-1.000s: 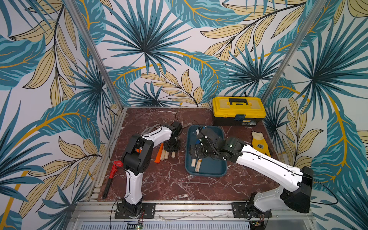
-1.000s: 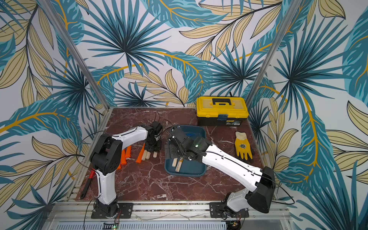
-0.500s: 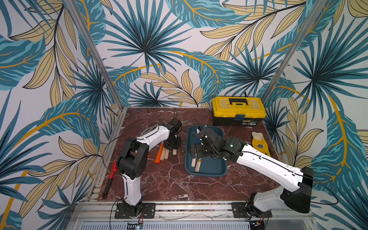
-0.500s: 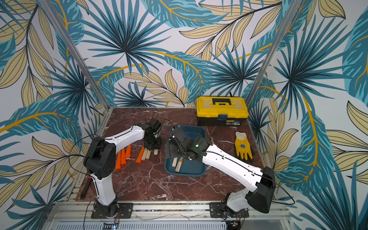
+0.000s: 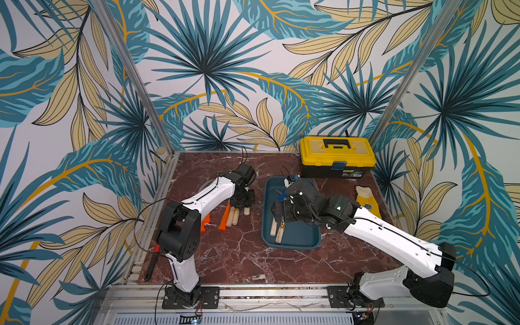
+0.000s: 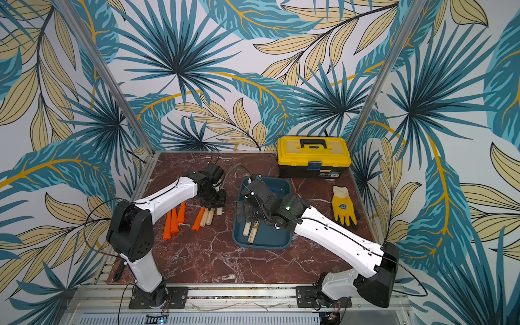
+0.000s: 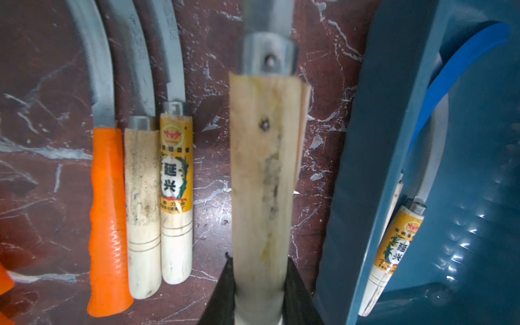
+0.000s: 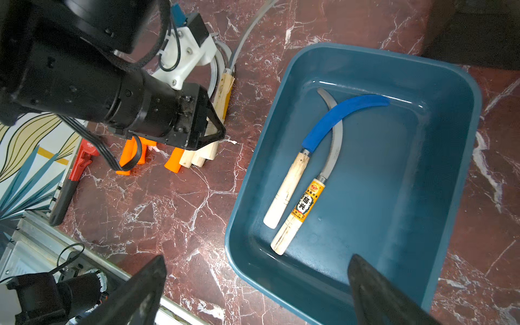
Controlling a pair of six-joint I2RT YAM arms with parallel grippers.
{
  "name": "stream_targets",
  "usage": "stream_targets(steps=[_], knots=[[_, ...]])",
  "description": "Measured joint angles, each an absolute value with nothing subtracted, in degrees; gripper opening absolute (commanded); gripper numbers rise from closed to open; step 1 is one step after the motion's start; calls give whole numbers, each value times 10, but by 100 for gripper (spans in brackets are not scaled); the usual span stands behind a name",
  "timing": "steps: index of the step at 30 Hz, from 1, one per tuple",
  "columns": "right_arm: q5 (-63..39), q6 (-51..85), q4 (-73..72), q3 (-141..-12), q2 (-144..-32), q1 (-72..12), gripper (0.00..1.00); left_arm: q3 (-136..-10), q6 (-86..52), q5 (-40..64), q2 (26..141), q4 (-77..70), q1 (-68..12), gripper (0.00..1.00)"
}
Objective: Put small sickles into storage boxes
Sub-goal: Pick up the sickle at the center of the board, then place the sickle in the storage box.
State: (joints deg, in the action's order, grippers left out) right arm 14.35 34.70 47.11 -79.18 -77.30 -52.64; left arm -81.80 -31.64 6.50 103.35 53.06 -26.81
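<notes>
My left gripper (image 7: 259,261) is shut on the pale wooden handle of a small sickle (image 7: 260,174), between the row on the table and the storage box (image 7: 380,140). The held handle looks nearer the camera than that row. Beside it lie three sickles: orange handle (image 7: 107,211), plain wood (image 7: 142,211), labelled wood (image 7: 176,197). More orange handles (image 6: 173,219) lie further left. In the teal tray (image 8: 394,197) rest a blue-bladed sickle (image 8: 337,118) and a labelled sickle (image 8: 306,202), crossed. My right gripper (image 8: 256,260) hangs open over the tray's near left rim, holding nothing.
A yellow-and-black toolbox (image 5: 336,156) stands at the back right. A yellow glove (image 6: 343,208) lies right of the tray. A red-headed black wrench (image 8: 81,160) lies along the table's left edge. My left arm (image 5: 208,197) reaches over the sickle row.
My left arm's elbow has swung lower and to the left while its gripper stays at the sickle row, still shut on the handle. The right arm has hardly moved.
</notes>
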Motion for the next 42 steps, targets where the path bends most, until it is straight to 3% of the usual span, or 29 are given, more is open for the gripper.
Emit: stream_targets(steps=[27,42], knots=[[184,392,516,-701,-637,-526,100,-828,-385,61,1030,552,-432,0],[198,414,535,-671,-596,-526,100,-854,-389,53,1056,554,-453,0]])
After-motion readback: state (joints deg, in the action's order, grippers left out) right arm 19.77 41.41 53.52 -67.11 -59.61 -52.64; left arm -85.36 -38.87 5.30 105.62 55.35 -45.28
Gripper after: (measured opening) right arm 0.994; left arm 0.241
